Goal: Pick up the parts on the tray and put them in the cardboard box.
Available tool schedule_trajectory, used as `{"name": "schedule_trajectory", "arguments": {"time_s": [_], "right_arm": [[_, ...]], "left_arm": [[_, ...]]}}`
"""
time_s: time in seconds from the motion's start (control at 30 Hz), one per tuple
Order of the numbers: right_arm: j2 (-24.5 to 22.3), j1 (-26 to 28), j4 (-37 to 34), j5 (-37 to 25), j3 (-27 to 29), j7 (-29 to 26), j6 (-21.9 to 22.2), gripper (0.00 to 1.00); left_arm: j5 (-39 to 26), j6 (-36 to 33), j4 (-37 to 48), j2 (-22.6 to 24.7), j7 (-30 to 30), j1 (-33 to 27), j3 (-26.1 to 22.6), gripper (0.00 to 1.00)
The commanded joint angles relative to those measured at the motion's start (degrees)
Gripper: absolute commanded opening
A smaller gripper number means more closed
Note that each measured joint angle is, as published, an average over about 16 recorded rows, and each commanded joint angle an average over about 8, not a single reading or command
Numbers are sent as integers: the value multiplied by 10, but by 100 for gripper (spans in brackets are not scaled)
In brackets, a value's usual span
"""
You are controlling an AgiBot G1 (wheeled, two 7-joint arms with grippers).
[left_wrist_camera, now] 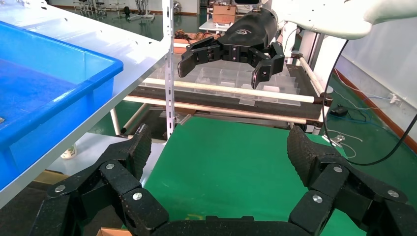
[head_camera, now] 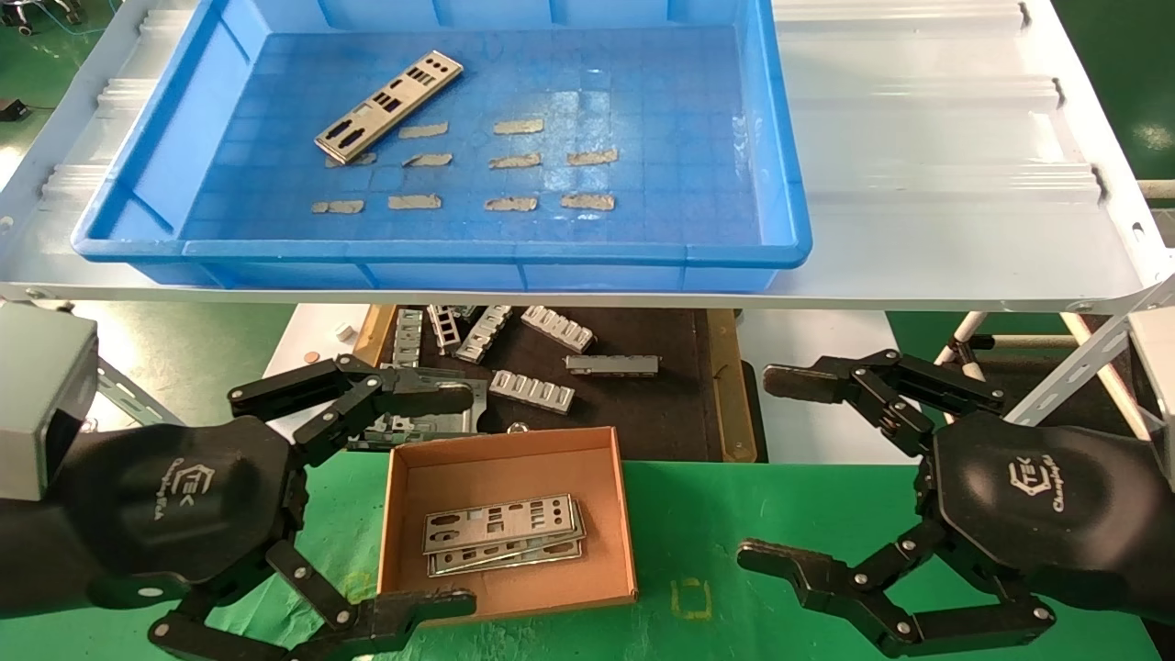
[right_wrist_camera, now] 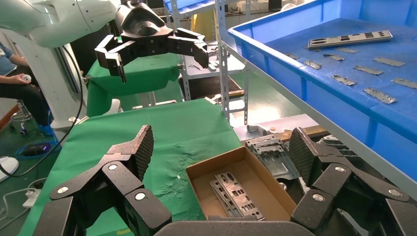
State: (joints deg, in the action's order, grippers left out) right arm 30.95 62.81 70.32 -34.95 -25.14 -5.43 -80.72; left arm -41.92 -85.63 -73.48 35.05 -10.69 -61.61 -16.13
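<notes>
Both jaws spread wide (empty), one part (head_camera: 388, 106) in tray (head_camera: 138, 197), stacked parts (head_camera: 503, 535) in cardboard box (head_camera: 395, 514).

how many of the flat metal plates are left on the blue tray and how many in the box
1 on the tray: a plate lying diagonally at its far left. In the cardboard box, a stack shows about 3 overlapping plates; more may be hidden underneath.
</notes>
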Motion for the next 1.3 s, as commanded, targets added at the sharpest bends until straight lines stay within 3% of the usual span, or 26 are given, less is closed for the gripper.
{"name": "schedule_trajectory", "arguments": {"time_s": [0.03, 1.3], "right_arm": [[0, 0, 0, 0, 0, 0, 0, 100], [0, 0, 0, 0, 0, 0, 0, 100]], "left_arm": [[0, 0, 0, 0, 0, 0, 0, 100], [0, 0, 0, 0, 0, 0, 0, 100]]}}
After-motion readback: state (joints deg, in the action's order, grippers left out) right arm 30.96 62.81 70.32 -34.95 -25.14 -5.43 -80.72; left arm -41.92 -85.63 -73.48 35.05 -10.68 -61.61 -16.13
